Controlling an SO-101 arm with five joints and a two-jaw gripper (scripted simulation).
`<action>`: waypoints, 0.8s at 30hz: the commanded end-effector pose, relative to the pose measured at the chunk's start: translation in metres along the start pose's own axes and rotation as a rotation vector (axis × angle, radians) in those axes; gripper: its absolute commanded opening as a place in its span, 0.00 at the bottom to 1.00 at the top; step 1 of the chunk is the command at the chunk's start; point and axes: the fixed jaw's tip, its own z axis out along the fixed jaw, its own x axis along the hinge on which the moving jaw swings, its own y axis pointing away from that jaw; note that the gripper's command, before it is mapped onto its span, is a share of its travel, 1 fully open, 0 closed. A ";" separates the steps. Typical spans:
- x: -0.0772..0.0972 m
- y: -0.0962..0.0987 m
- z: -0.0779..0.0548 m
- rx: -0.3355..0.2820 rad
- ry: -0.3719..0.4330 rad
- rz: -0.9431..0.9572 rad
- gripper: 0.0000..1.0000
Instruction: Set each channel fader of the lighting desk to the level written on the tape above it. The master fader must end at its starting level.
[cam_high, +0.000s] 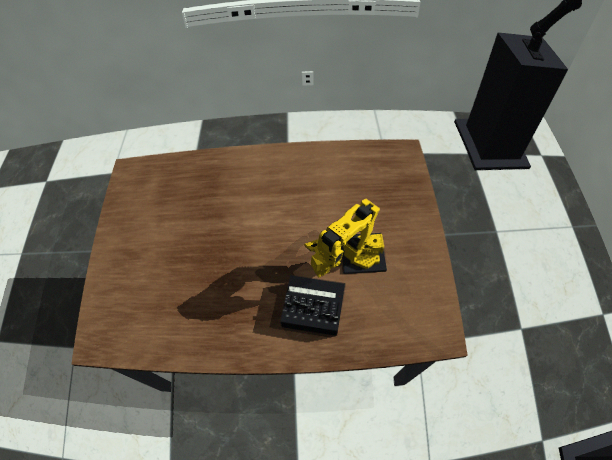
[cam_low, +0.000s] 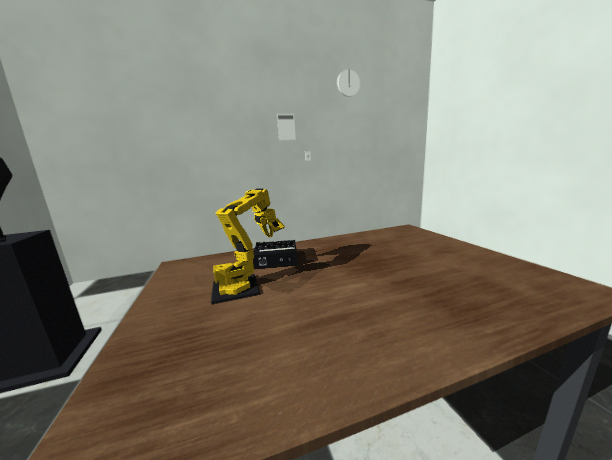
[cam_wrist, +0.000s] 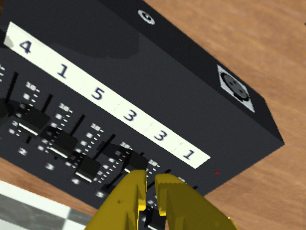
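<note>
Well, the lighting desk (cam_high: 325, 285) (cam_low: 272, 261) (cam_wrist: 165, 70) sits on the wooden table (cam_high: 200, 200) (cam_low: 350, 325) (cam_wrist: 280, 45), just beside the arm's base plate (cam_high: 381, 268) (cam_low: 216, 299). Its tape (cam_high: 312, 291) (cam_low: 277, 248) (cam_wrist: 105, 100) reads 4, 1, 5, 3, 3, 1 from channel one. Judging by the close view, the work looks unfinished: the channel five fader (cam_wrist: 135, 161) stands high on its scale, seemingly well above its 3. The channel two fader (cam_wrist: 34, 120) also seems too high for a 1. The channel three fader (cam_wrist: 64, 143) stands around mid-slot, perhaps near its 5, while the channel four fader (cam_wrist: 88, 167) sits lower; I can't confirm either level. Channel one is cut off, and I can't judge six or the master, whose starting level isn't shown. Above the desk, the claw (cam_high: 320, 272) (cam_low: 276, 229) (cam_wrist: 150, 177) is slightly open, holding nothing.
</note>
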 end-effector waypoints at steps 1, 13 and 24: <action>-0.003 -0.003 0.001 0.016 -0.007 0.004 0.00; -0.003 -0.003 0.001 0.016 -0.007 0.005 0.00; -0.003 -0.003 0.001 0.016 -0.007 0.018 0.00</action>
